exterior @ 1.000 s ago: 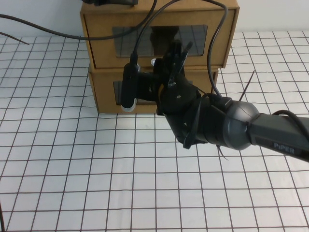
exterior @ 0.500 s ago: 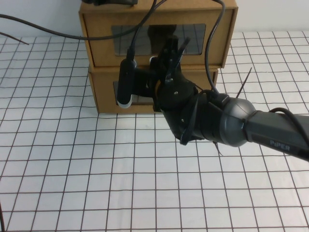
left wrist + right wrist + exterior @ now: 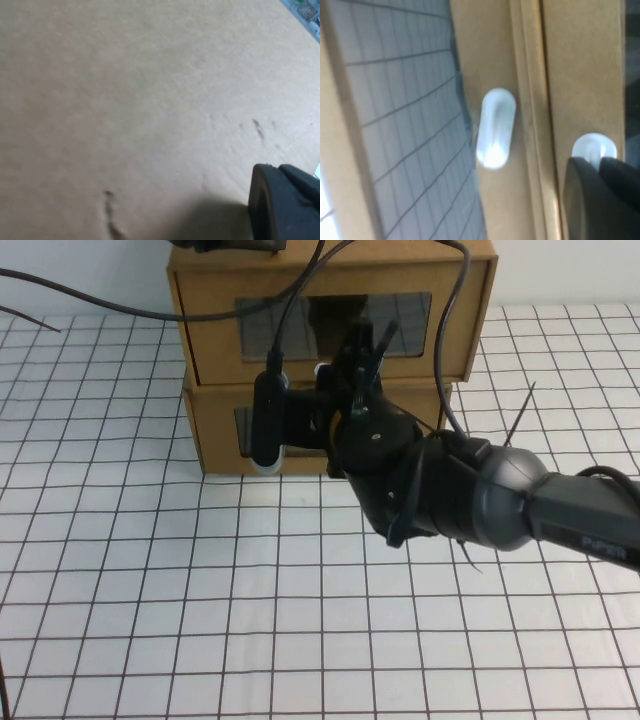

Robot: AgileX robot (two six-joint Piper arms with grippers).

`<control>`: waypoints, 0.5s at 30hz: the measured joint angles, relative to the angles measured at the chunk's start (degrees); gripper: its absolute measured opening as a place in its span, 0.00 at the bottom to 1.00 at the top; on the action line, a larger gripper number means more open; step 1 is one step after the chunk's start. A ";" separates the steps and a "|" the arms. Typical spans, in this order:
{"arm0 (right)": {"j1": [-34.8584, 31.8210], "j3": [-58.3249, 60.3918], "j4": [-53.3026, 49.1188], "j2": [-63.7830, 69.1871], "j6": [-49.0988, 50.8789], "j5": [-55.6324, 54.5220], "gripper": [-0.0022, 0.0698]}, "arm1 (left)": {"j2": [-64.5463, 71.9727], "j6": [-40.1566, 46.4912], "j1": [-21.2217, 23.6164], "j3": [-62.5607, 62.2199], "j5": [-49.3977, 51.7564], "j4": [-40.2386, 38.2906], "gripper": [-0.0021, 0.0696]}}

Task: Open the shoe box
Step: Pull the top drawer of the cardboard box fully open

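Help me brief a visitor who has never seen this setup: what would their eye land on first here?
The bulky black right arm fills the middle of the high view, reaching to two stacked cardboard shoe boxes at the far edge of the gridded table. Its right pincer is closed on a small white handle on a box front. The left pincer sits close against plain cardboard, apparently on top of the stack.

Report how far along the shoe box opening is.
Done: the right pincer is at the front of the stacked shoe boxes, shut on a white handle. In hand: that grip, while the left pincer sits on top of the upper box. Left: the pull itself; both box fronts look shut.
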 joint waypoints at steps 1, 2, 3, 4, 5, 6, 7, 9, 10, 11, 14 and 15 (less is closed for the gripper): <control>0.14 1.19 0.40 -1.01 0.00 0.00 0.04 | 0.00 -0.25 0.00 0.00 0.11 0.00 0.02; 0.36 2.47 0.87 -2.10 0.00 0.00 0.04 | 0.00 -0.44 0.00 0.00 0.11 0.00 0.02; 0.50 3.82 1.07 -3.26 0.00 0.00 0.04 | 0.00 -0.52 0.00 0.00 0.11 0.00 0.02; 0.81 5.16 1.37 -4.49 0.30 0.00 0.04 | 0.00 -0.57 0.00 0.00 0.11 0.00 0.02; 1.20 6.54 1.62 -5.71 0.43 0.00 0.04 | 0.00 -0.57 0.00 0.00 0.11 -0.13 0.02; 1.52 7.63 2.07 -6.68 0.51 0.00 0.04 | 0.00 -0.57 0.00 0.00 0.11 -0.22 0.02; 1.98 9.02 2.59 -7.88 0.67 0.00 0.04 | 0.00 -0.67 0.00 0.00 0.11 -0.22 0.02; 2.78 11.59 3.02 -10.08 0.66 0.00 0.04 | 0.00 -0.71 0.00 0.00 0.11 -0.35 0.02; 3.32 13.03 3.29 -11.23 0.66 0.00 0.04 | 0.00 -0.81 0.00 0.00 0.11 -0.35 0.02; 3.88 14.48 3.38 -12.38 0.66 0.11 0.04 | 0.00 -0.81 0.00 0.00 0.11 -0.35 0.02; 5.72 18.71 3.52 -15.52 0.70 0.94 0.04 | 0.00 -0.96 0.00 0.00 0.11 -0.35 0.02; 6.27 20.19 3.52 -16.66 0.79 1.04 0.04 | 0.00 -0.96 0.00 0.00 0.11 -0.35 0.02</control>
